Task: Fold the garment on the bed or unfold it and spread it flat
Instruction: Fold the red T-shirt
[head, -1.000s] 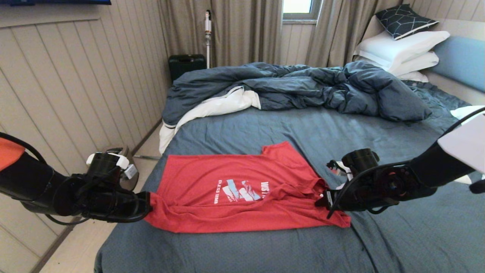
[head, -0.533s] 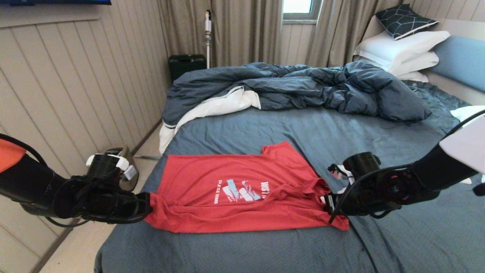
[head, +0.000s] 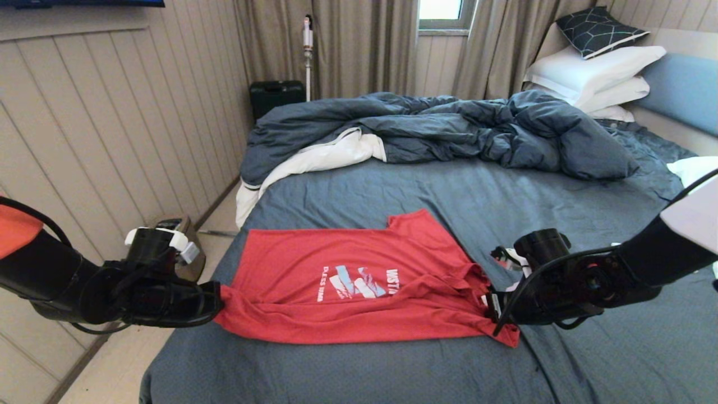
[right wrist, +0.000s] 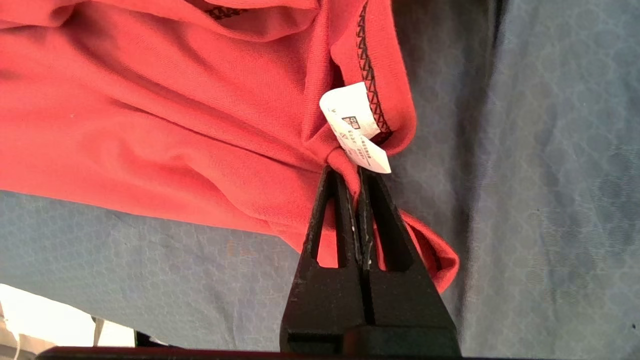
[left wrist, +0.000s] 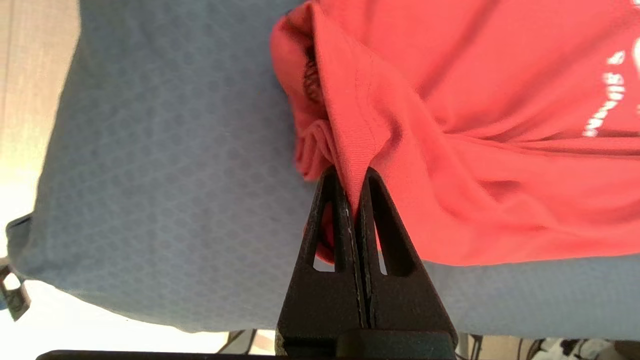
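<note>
Garment [head: 359,286] lying on near part of bed [head: 449,191]. I'm pinching its left end with left gripper [head: 220,303], right end beside white tag [right wrist: 356,127] with right gripper [head: 489,303]. Risking thin fabric slipping if pulling unevenly. Rumpled duvet [head: 437,132] behind, curtains [head: 359,45] beyond.

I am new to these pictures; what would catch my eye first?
The red T-shirt lies across the near part of the bed. The left gripper and the right gripper are each shut on one end of it. Behind, a rumpled dark duvet lies by white pillows.
</note>
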Tool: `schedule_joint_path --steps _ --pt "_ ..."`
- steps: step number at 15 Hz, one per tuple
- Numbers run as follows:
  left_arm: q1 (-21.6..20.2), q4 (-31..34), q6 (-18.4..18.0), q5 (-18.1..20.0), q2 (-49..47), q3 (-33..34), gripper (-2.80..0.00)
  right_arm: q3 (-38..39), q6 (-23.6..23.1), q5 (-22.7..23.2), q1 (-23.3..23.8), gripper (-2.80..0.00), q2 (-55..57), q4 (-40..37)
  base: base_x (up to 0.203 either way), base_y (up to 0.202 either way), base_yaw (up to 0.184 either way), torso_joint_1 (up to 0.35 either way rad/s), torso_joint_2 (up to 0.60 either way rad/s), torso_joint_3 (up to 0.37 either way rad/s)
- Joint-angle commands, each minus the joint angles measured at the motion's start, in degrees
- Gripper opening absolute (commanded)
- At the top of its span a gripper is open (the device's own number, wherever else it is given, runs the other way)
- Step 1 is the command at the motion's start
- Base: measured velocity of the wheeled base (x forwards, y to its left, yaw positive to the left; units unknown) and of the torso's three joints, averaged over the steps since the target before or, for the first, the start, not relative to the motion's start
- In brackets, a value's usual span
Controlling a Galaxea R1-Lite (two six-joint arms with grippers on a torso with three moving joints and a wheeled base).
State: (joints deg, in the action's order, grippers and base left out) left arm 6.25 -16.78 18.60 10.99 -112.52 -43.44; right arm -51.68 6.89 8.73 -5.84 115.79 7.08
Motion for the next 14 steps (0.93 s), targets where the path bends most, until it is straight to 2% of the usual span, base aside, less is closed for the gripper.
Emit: schedule_joint_path --steps 1,5,8,11,14 --pt "-0.36 -0.27 0.12 0.08 -0.07 0.28 -2.80 0.09 0.06 0.06 0.04 -2.80 -0.19 0.04 0.000 0.000 0.000 0.000 0.00 0.000" --pt "-0.72 0.21 -0.71 0.58 4.18 3.83 -2.80 1.90 0.63 0.21 -0.14 -2.80 -2.92 -0.31 0.000 0.000 0.000 0.000 0.00 0.000" --pt "-0.70 0.78 -3.11 0.61 7.59 6.31 -2.80 4.67 0.40 0.25 0.04 -2.80 -6.98 -0.58 0.000 0.000 0.000 0.000 0.00 0.000" --pt "-0.55 6.47 -4.19 0.61 10.49 5.15 -2.80 7.75 0.06 0.46 0.21 -2.80 -11.20 -1.16 0.000 0.000 0.000 0.000 0.00 0.000" --pt "-0.37 9.31 -5.81 0.60 12.76 5.67 -2.80 8.51 -0.34 2.38 0.35 -2.80 -14.62 -7.07 0.000 0.000 0.000 0.000 0.00 0.000"
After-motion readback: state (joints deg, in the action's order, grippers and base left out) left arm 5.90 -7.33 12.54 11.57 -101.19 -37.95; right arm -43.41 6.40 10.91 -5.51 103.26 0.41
